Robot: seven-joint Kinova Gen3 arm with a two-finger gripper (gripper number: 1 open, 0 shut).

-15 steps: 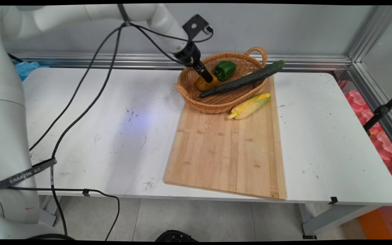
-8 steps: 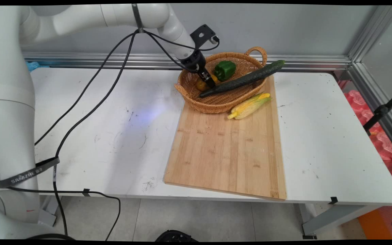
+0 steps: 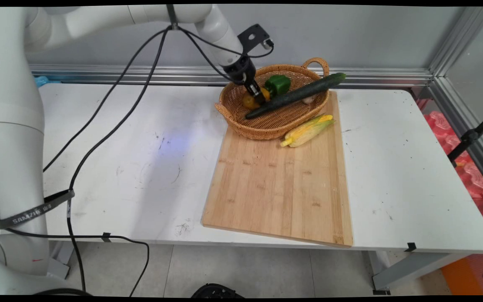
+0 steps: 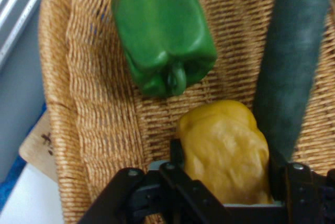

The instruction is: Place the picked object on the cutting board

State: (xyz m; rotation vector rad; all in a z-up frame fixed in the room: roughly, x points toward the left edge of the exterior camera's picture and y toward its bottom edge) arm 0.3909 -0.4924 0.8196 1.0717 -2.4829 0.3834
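My gripper (image 3: 259,97) reaches down into the wicker basket (image 3: 262,128) at the back of the table. In the hand view the gripper (image 4: 225,153) is shut on a yellow bell pepper (image 4: 230,130), which fills the space between the two fingers. In the main view the yellow pepper (image 3: 248,102) shows just left of the fingertips. A green bell pepper (image 3: 278,84) lies close behind it in the basket (image 4: 89,103). The long dark cucumber (image 3: 296,94) slants across the basket right beside the pepper, its far end over the right rim. The hand view shows the green pepper (image 4: 162,35) and the cucumber (image 4: 293,62).
An ear of corn (image 3: 307,130) in its husk lies on the wooden cutting board (image 3: 279,188), against the basket's front right. A small pale thing (image 3: 308,100) sits in the basket under the cucumber. Black cables hang from the arm over the table's left half.
The gripper went deeper into the basket and closed round the yellow pepper. The cucumber has shifted, its far end swinging a little left and up, uncovering the pale thing.
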